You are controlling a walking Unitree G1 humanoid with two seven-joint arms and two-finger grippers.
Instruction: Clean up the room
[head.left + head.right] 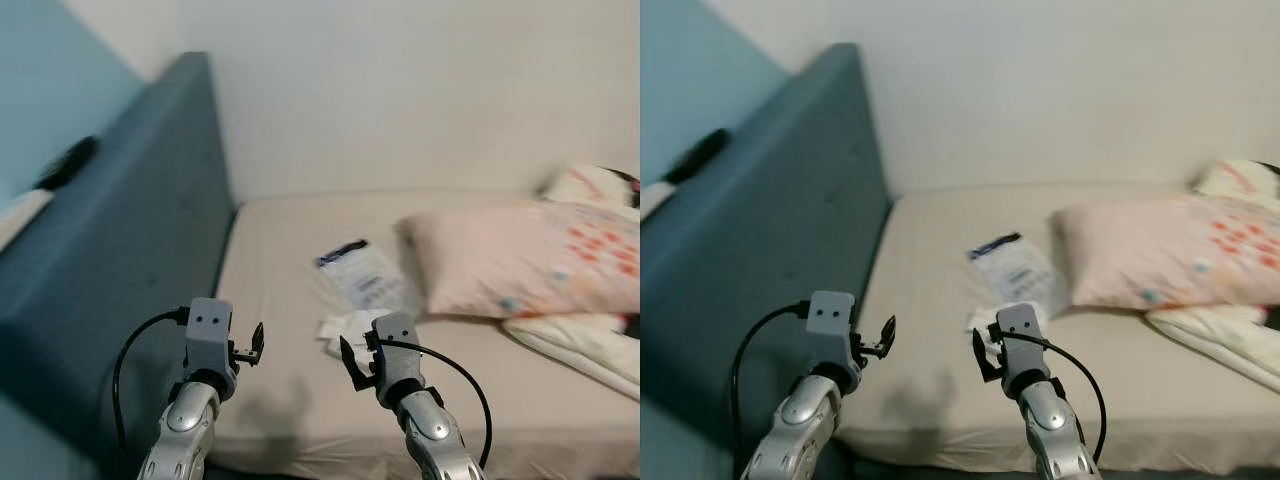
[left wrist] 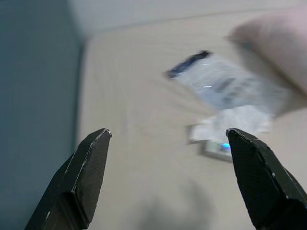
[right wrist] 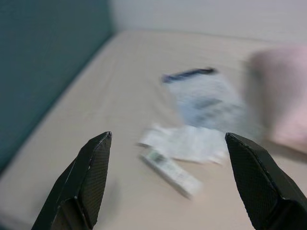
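Although printing is visible on the plastic packet (image 1: 365, 277), blur leaves none of it legible; only a dark band along the packet's far edge can be made out. The packet lies flat on the beige mattress (image 1: 290, 330), just beside the pink pillow (image 1: 525, 260). Nearer the robot, a crumpled white paper (image 3: 184, 142) lies just beside the packet. A slim white remote-like item (image 3: 170, 173) lies at the paper's near edge; its markings cannot be read.

The left gripper (image 1: 247, 349) hovers above the near part of the mattress, close to the blue-grey headboard (image 1: 130, 230). Its fingers (image 2: 79, 179) are spread wide apart and grasp nothing. The right gripper (image 1: 358, 362) hovers near the paper and the remote-like item, not touching either. Its fingers (image 3: 84, 182) are likewise spread wide and empty. In the right wrist view, the paper and the remote-like item lie between the two fingers and beyond them, with the packet farther on.

A folded white blanket (image 1: 585, 345) lies beneath the pillow's near edge, well apart from both grippers.
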